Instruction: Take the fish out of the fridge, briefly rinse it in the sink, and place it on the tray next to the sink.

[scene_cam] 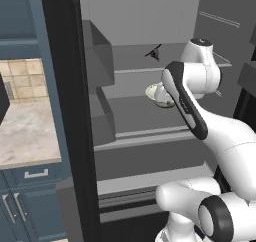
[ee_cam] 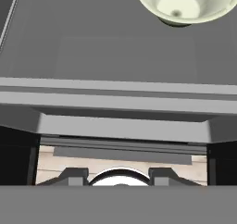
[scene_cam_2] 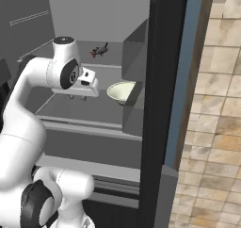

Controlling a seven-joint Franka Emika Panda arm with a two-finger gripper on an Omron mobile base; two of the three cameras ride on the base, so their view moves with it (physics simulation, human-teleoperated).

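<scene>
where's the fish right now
The small dark grey-brown fish lies on the fridge's upper grey shelf, one shelf above the pale bowl, towards the back.

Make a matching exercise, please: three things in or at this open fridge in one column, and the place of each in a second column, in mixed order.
Things:
1. fish
2. pale bowl
3. gripper

Places:
A. on the middle shelf, near the door-bin side
B. on the upper shelf, toward the back
C. in front of the shelves, not yet over the middle shelf

Pairs: 1-B, 2-A, 3-C
</scene>
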